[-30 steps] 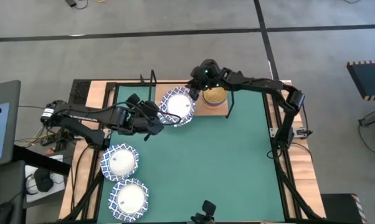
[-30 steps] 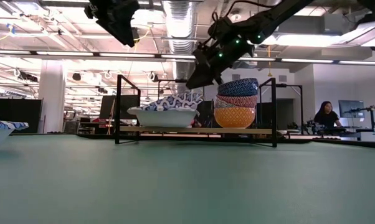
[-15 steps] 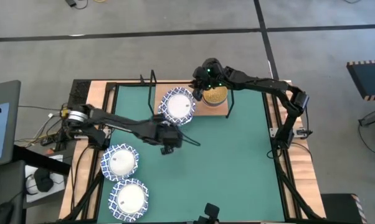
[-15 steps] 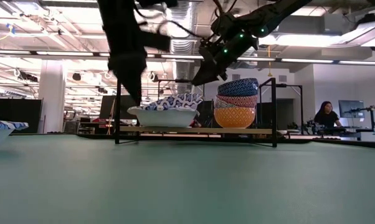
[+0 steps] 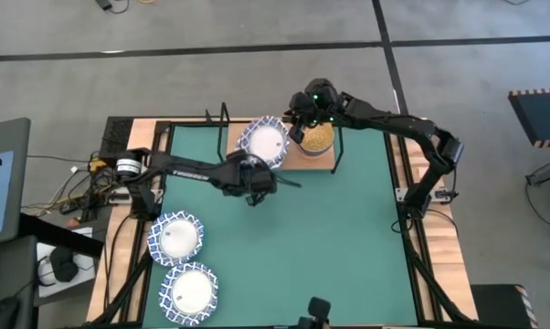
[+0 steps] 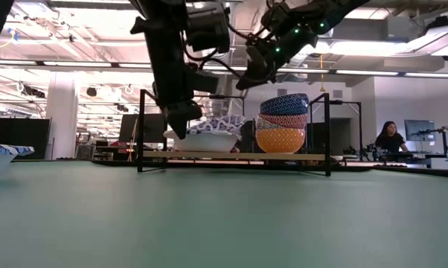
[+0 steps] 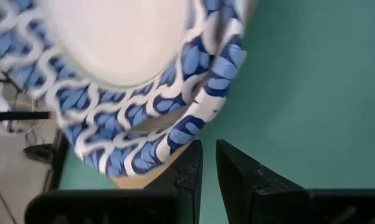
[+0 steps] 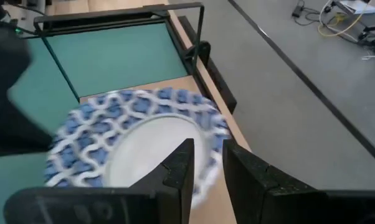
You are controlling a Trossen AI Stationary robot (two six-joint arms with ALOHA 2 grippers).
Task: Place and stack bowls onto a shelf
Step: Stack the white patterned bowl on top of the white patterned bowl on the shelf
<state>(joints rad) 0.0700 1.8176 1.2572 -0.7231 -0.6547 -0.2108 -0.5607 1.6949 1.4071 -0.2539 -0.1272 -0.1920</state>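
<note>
The large white bowl with the blue lattice rim [image 5: 262, 143] sits on the left half of the light-wood shelf [image 5: 296, 160], upper centre of the high view, beside the stack of small bowls [image 5: 315, 139] at its right. The left gripper [image 5: 254, 185] hangs just below the bowl in the picture, over the green mat [image 5: 330, 238], its fingers [image 7: 189, 168] nearly together and gripping nothing. The right gripper [image 5: 302, 122] hovers between bowl and stack, part-open, empty, about as near. Two more lattice bowls [image 5: 176, 236] wait lower left, closer to the left arm.
</note>
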